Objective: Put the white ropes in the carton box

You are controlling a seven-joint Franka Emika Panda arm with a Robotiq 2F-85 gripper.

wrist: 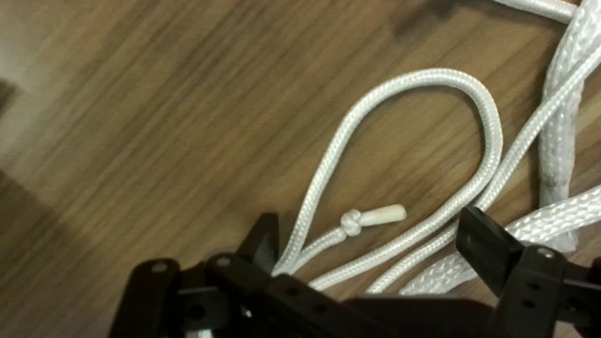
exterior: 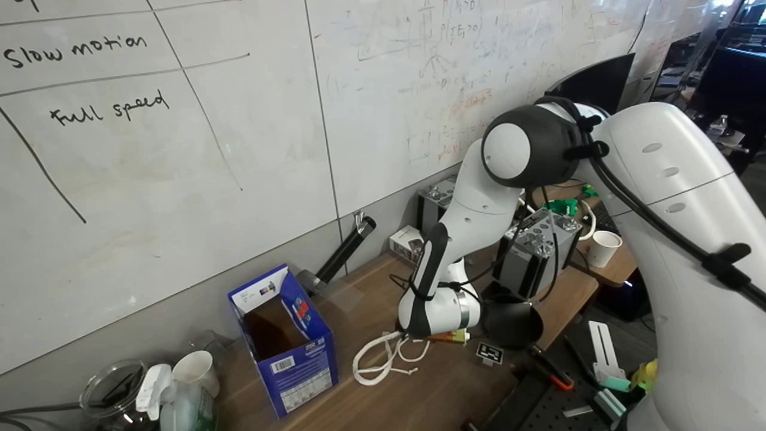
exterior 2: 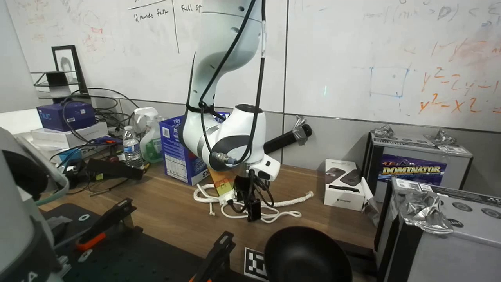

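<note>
The white ropes lie in loose loops and strands on the wooden table, seen in the wrist view and in both exterior views. My gripper is open, low over the ropes. Several strands and a knotted cord end lie between or under its fingers in the wrist view. In the exterior views the fingers are hidden by the wrist or only partly covered by its cables. The carton box, blue with white label patches, stands upright with its top open and brown inside, beside the ropes near the wall; the arm partly covers it here.
An orange-yellow item is close to the wrist. A black pan stands near the ropes. A black tube leans by the wall behind the box. A spray bottle, paper cup, white phone box and grey batteries stand around.
</note>
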